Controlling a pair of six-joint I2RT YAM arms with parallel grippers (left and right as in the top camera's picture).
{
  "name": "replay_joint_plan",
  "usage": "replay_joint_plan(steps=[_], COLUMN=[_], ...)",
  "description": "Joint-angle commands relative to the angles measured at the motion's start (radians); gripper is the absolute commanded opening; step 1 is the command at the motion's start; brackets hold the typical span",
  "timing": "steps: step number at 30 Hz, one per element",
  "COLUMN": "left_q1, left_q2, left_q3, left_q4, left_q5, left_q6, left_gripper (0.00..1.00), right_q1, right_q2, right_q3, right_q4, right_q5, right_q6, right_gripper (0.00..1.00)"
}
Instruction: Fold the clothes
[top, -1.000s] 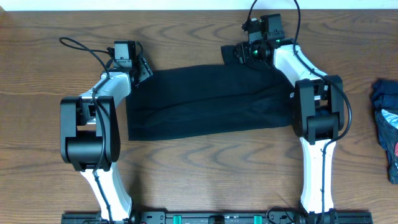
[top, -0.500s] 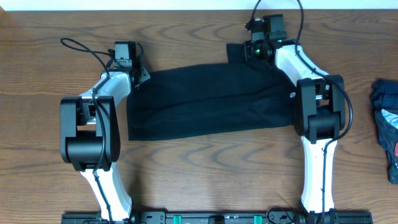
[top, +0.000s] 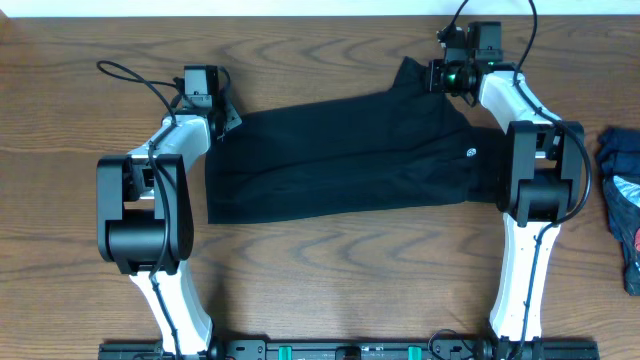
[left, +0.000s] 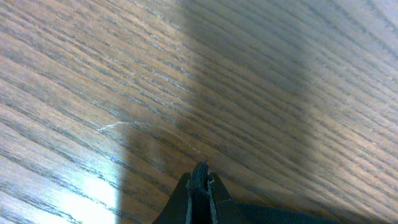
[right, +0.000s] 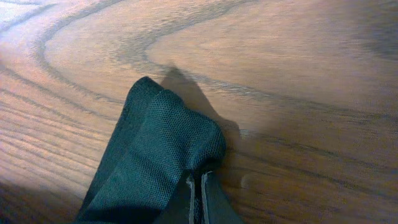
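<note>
- Lying across the middle of the wooden table (top: 320, 270), the black top (top: 340, 160) is seen as a long band stretched between the two arms.
- Its far-left corner is pinched by the left gripper (top: 226, 121); in the left wrist view the fingertips (left: 183, 196) are pressed together on a thin edge of dark cloth just above the wood.
- Its far-right corner is clamped by the right gripper (top: 437, 76), and a flap of cloth stands out there towards the far edge of the table.
- In the right wrist view the fingers are closed on a bunched fold of mesh-textured fabric, and its shadow is cast on the wood.
- A small white logo (top: 470, 153) is shown near the garment's right end.
- A dark blue bundle (top: 620, 205) is placed at the table's right edge, well apart from the top.
</note>
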Motion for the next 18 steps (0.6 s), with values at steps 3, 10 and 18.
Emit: replay_joint_plan(steps=[3,10,18], left_q1=[0.000,-0.004,-0.009], left_q2=[-0.054,-0.171,-0.248], left_q3=[0.039,0.040,0.040], left_q4=[0.001,-0.027,-0.101], left_q5=[-0.005,-0.005,-0.005], left_q6=[-0.001,0.005,0.037], left_gripper=[0.06,0.06,0.06], right_q1=[0.017,0.018,0.018], right_q2=[-0.061,-0.181,-0.304], right_q3=[0.002,0.002,0.002], right_q4=[-0.029,-0.128,-0.307], right_q5=[-0.022,-0.022,-0.017], right_q6=[-0.028,-0.060,-0.121], right_gripper=[0.01,0.01,0.01])
